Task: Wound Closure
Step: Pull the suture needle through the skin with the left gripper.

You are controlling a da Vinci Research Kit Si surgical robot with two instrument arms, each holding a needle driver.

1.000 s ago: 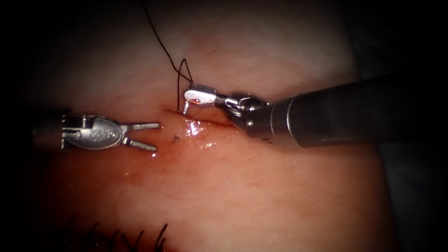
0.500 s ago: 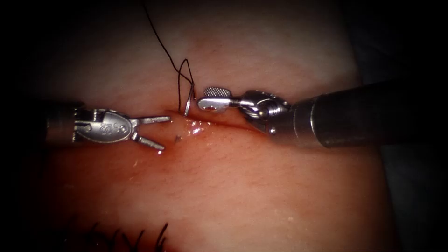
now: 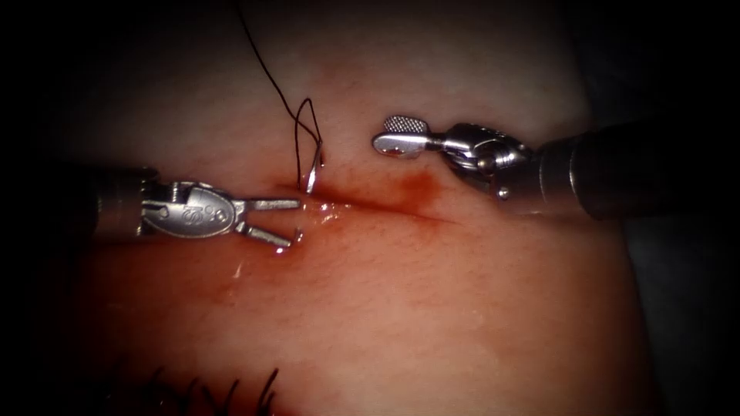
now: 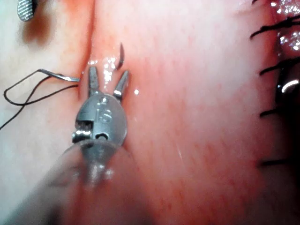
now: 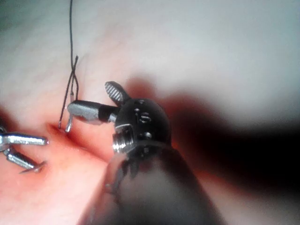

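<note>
The curved needle sits in the tissue (image 3: pixel 401 308) at the left end of the cut (image 3: pixel 385 206). Its tail (image 3: pixel 312 173) stands out on the far edge with black thread (image 3: pixel 299 131) looped from it. Its tip (image 3: pixel 298 233) pokes out on the near edge. My left tool (image 3: pixel 294 223) is open and holds nothing, its jaws just short of the tip (image 4: pixel 121 55). My right tool (image 3: pixel 381 132) is open and empty, hanging right of the tail. The right wrist view has its jaws (image 5: pixel 89 97) apart beside the tail (image 5: pixel 69 124).
Red fluid (image 3: pixel 416 189) stains the cut's middle. Cut thread ends of earlier stitches (image 3: pixel 231 393) bristle along the near edge, also in the left wrist view (image 4: pixel 272 33). The thread's long strand (image 3: pixel 258 54) runs up and away.
My right tool let go of the needle's tail and drew back to the right and up. My left tool slid right toward the needle's tip. The needle stayed in the tissue.
</note>
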